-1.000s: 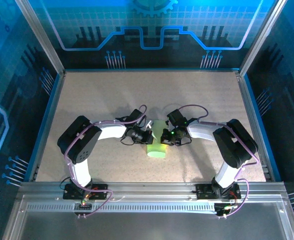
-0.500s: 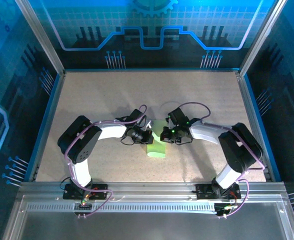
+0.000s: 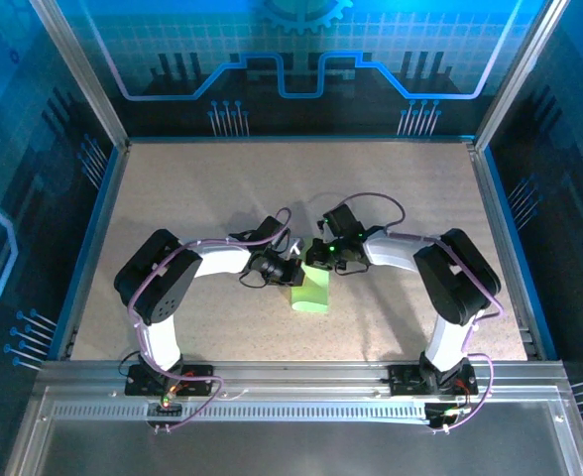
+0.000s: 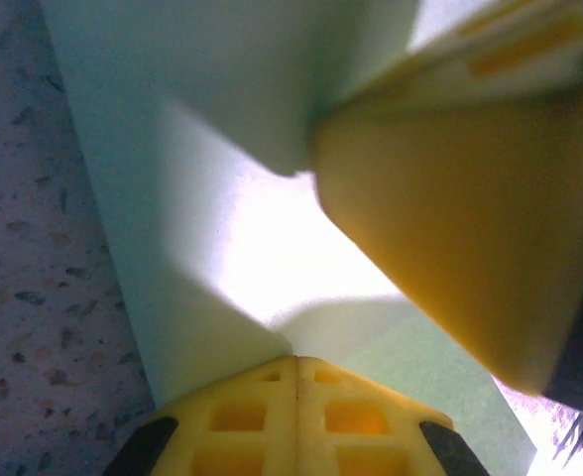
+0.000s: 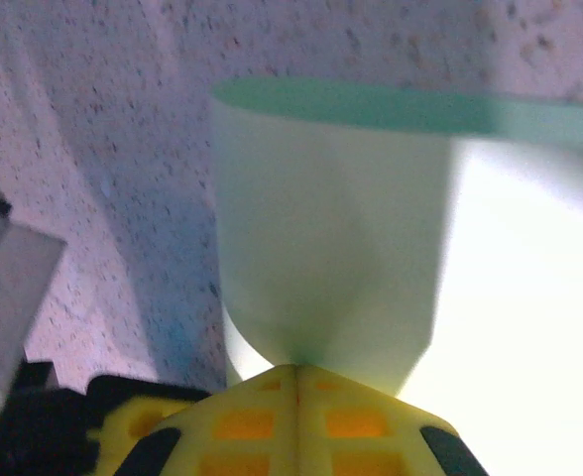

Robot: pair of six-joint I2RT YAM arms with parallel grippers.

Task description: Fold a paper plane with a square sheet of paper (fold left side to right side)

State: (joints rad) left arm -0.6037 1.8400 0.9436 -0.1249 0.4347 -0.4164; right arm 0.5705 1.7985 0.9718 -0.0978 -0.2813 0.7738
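The left gripper (image 3: 291, 271) and the right gripper (image 3: 321, 260) sat just beside each other, tips nearly facing, over the far end of the square sheet of paper (image 3: 311, 296). The rest of the sheet lay on the speckled tabletop (image 3: 192, 198), reaching from the fingertips back toward the arm bases. In the right wrist view, the right gripper (image 5: 296, 367) had its yellow fingers pressed together along a thin seam. The pale green sheet (image 5: 321, 248) lay under the closed tips, not pinched, and bowed ahead of the tips into a rounded loop. The loop's far edge curled over the tabletop beyond. In the left wrist view, the left gripper (image 4: 294, 359) was likewise closed to a seam, and a shadow's edge ran right up to it, the tips resting on top of the paper. From those fingers the sheet spread forward and to the left, its straight edge bordering bare tabletop on the left. A blurred yellow wedge (image 4: 460, 228) hung close ahead and to the right of the tips, pressing over the paper.
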